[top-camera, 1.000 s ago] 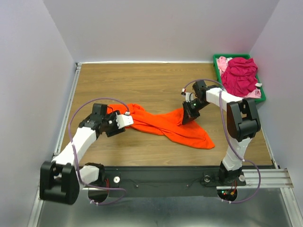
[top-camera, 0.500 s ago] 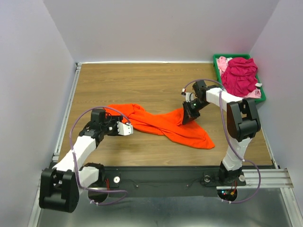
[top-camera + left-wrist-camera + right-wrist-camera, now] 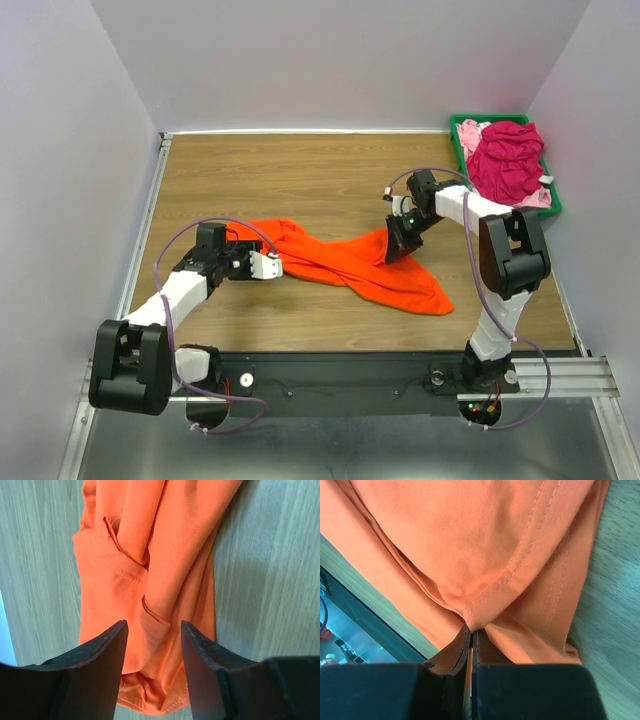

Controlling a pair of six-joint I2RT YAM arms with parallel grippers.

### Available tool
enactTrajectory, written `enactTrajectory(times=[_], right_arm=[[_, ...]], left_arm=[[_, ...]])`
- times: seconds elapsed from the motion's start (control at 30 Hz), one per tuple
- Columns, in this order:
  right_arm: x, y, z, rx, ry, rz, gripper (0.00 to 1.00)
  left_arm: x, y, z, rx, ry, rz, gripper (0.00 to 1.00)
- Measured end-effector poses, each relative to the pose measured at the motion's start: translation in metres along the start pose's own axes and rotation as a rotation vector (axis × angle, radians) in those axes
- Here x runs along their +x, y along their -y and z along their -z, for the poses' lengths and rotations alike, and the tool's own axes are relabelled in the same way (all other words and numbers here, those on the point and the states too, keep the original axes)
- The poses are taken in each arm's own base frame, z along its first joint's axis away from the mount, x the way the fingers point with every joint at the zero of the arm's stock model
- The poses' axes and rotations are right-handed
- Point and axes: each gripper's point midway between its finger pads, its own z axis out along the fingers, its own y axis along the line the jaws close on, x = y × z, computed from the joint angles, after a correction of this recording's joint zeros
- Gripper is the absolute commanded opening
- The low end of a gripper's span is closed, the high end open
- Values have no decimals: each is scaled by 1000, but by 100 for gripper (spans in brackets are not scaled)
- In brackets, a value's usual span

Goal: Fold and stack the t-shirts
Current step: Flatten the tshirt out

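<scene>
Wood-grain tabletop (image 3: 300,170) between pale walls: two arms at one orange t-shirt (image 3: 340,262).

The orange t-shirt lies bunched in a long band across the middle of the tabletop, trailing toward the near right. The right gripper (image 3: 395,250) is pinched tight on a stitched hem of it, cloth draping from the closed jaws. The left gripper (image 3: 278,266) sits at the shirt's left end, jaws parted with crumpled cloth between them (whether they touch it, I cannot tell). A magenta t-shirt (image 3: 507,158) and a pale pink t-shirt (image 3: 470,130) are heaped in the green bin (image 3: 455,135) at the far right corner.
</scene>
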Motion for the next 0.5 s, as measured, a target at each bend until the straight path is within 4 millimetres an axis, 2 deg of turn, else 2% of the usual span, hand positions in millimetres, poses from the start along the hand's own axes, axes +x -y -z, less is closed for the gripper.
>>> enactTrajectory(times=[0.33, 0.5], right_arm=[[-1, 2, 1, 1, 3, -5, 1], [-1, 2, 1, 1, 4, -6, 1]], left_arm=[[11, -1, -2, 4, -27, 4, 51], [13, -8, -1, -12, -33, 12, 35]])
